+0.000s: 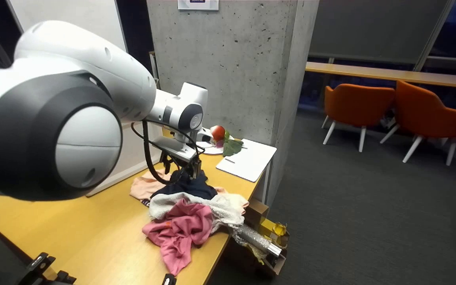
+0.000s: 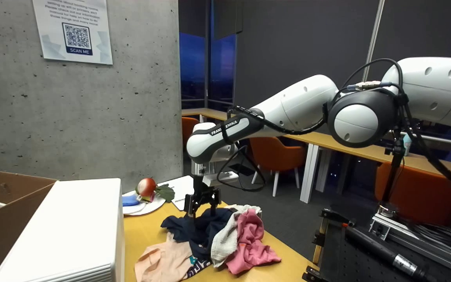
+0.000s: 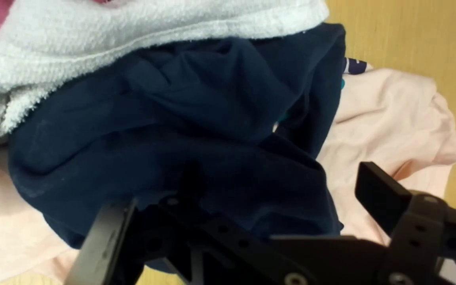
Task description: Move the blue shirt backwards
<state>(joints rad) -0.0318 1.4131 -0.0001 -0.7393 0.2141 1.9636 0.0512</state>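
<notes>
The white and black seven-jointed robot arm (image 2: 307, 102) stretches over the yellow wooden table (image 1: 93, 233), its large, round, dark-collared elbow joint (image 2: 354, 119) well above the surface in both exterior views. From that joint the forearm slopes downward to the white and grey wrist (image 1: 190, 114), which bends so that the black two-fingered gripper (image 2: 202, 211) points down at a heap of clothes. A thick black cable (image 1: 146, 144) hangs in a loop beside the wrist. The gripper's fingers (image 3: 382, 194) stand wide apart, one over dark cloth and one over pale in the wrist view. Directly below lies the crumpled navy blue cloth shirt (image 3: 196, 130), in the middle of the heap; whether a fingertip touches it cannot be told. One edge of the shirt is tucked under a fuzzy white towel (image 3: 164, 23), while a peach-coloured cloth garment (image 3: 386, 118) spreads out beneath it. A crumpled pink cloth (image 1: 184, 221) lies on the towel. Near the heap, a round white plate (image 2: 154, 205) sits beside a flat white board (image 1: 247, 162).
</notes>
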